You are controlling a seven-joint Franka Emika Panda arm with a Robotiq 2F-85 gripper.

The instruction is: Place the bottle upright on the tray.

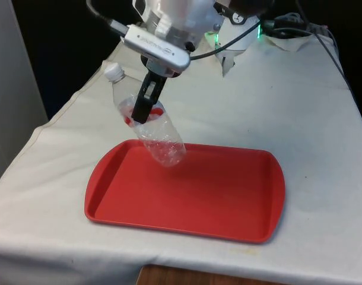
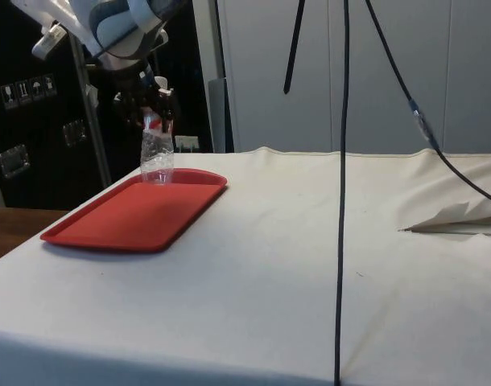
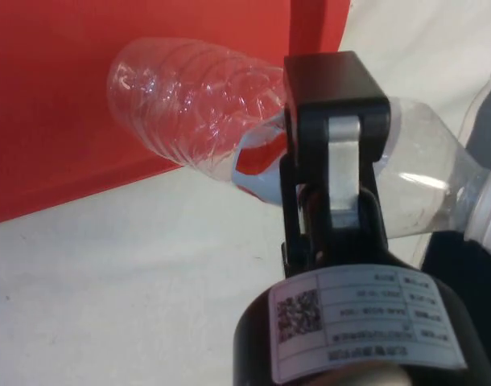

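Bottle-placing is midway, I judge: the carry is done and the righting and set-down remain. Largest before me is the worktop [image 1: 311, 119] under its white cloth, and on it lies the red tray [image 1: 216, 196], my landmark. My jaws [image 1: 143, 105] hang above the tray's far corner on the front view's left, pinching the clear bottle [image 1: 159, 138] around its red-labelled middle. The bottle is tilted, its base low over that corner of the tray, whether touching I cannot tell, its white cap [image 1: 114, 72] leaning out beyond the tray's far edge. Next I should swing the cap up over the base, lower until the base sits flat on the tray, then let go.
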